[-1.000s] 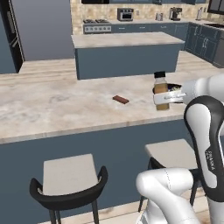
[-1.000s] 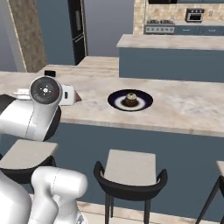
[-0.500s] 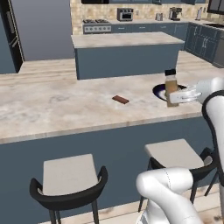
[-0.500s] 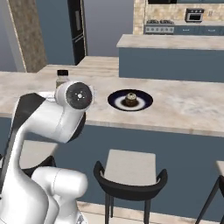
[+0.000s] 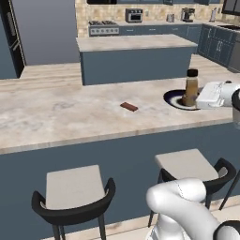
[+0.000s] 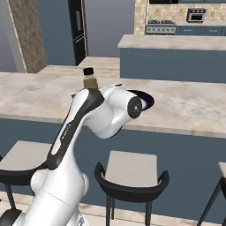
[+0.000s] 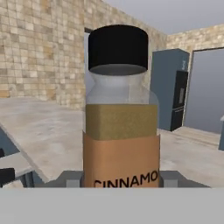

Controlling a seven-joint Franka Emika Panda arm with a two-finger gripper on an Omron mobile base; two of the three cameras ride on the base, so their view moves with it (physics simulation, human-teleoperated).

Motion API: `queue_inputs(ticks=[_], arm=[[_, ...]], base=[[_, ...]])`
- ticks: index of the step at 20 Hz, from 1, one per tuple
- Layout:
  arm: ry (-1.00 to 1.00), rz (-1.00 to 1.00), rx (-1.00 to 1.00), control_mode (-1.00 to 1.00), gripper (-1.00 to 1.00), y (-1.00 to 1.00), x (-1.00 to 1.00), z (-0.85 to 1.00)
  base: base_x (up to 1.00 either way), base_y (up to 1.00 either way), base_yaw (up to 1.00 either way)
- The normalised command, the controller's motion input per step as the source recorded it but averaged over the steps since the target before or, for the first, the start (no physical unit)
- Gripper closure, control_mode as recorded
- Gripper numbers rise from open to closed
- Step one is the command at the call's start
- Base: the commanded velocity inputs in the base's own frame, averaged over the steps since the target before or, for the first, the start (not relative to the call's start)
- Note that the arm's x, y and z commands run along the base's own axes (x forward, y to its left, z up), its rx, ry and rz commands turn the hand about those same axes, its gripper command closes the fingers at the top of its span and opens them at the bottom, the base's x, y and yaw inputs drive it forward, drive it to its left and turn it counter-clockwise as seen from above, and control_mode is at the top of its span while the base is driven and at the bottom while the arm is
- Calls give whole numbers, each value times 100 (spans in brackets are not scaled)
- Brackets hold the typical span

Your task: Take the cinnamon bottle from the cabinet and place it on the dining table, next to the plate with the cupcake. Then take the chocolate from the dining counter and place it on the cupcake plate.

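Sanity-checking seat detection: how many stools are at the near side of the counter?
3, perhaps more out of frame. One stool sits left of the arm, a second right of it, and a third's edge shows at the far right of the right base view.

The arm [image 6: 75,145] is glossy white, built of rounded, bulging segments. A dark band runs along its upper link, carrying small lettering too small to read, and a round dark grey cap covers one joint [image 6: 134,107]. The hand block [image 5: 213,95] is white and boxy.
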Motion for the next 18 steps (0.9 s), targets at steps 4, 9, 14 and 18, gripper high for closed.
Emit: queue_inputs(ticks=[4,9,14,18], arm=[[2,1,0,-100,100,57,100,-22],[11,0,-6,-100,100,67,100,-49],[0,-3,-10,-100,100,26,96,-53],[-13,8,-14,-100,100,-7,55,-48]], base=[[0,0,0],[0,0,0],[0,0,0],[0,0,0]])
